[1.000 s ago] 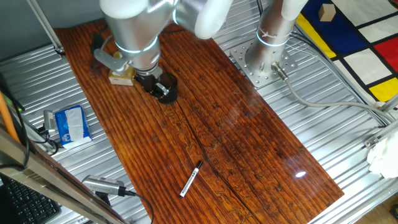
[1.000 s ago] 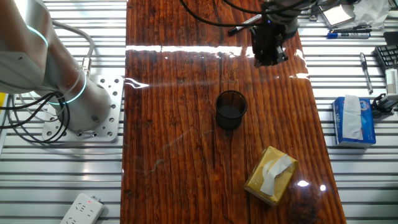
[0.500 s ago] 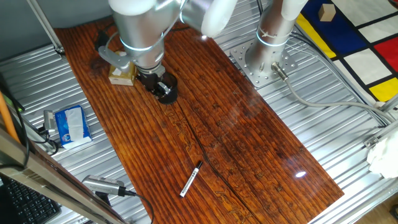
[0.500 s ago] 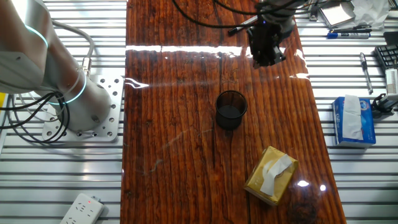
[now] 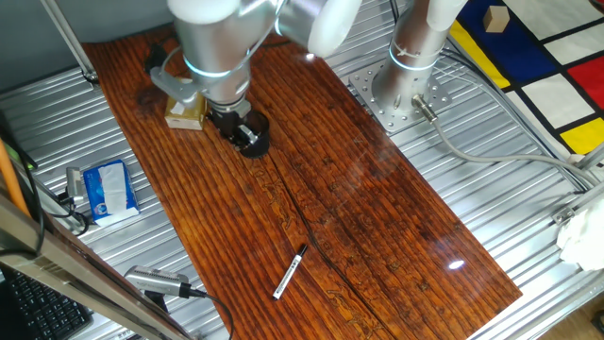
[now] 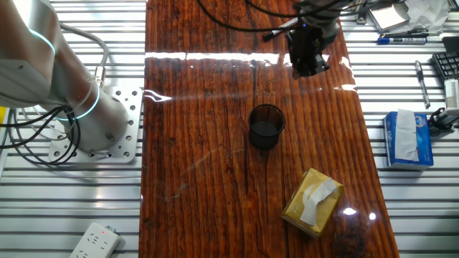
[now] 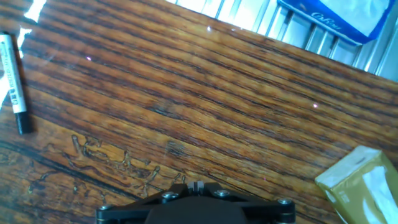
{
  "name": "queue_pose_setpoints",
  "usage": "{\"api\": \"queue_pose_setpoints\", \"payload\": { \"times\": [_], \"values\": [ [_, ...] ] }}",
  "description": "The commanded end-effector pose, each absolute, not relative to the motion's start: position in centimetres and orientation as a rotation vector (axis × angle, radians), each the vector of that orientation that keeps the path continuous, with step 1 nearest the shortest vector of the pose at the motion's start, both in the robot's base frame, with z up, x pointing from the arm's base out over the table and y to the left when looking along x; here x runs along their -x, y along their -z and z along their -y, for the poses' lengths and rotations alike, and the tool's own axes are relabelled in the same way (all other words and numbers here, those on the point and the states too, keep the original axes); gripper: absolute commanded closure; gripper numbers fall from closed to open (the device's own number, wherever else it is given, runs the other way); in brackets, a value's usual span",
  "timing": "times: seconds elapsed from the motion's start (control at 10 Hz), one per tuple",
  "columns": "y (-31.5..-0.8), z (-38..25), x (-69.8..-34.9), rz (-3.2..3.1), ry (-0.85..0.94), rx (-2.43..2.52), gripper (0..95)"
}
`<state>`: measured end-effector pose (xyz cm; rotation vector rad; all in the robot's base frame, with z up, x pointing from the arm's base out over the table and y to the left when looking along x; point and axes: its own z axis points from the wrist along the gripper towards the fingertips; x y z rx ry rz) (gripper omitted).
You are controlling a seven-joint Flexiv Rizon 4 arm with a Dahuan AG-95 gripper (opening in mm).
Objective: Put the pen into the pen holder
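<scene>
pen (image 5: 290,272) lying flat on table (image 5: 377,217), well away from pen holder (image 6: 266,127). gripper (image 6: 307,61) holding nothing, opening hard to tell.

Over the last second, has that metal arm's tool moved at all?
No. In the other fixed view the tool has stayed in the same spot, and the pen holder stayed put on the table.

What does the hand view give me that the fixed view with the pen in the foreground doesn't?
Hand view only: the tan box clear of the arm. Fixed view only: the pen holder, partly behind the gripper, and a grey tool off the wooden board. Both: the pen lying flat on the wood, the blue tissue pack, and some of the tan box.
</scene>
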<state>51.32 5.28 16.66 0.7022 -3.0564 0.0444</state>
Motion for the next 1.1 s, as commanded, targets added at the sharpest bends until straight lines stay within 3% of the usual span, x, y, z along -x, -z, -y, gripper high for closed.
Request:
{"api": "queue_pose_setpoints", "payload": {
  "times": [0.1,1.1],
  "values": [
    [-16.59,-5.33,-51.51,2.928,-0.017,-1.03,95.0],
    [-16.59,-5.33,-51.51,2.836,0.007,-1.267,95.0]
  ]
}}
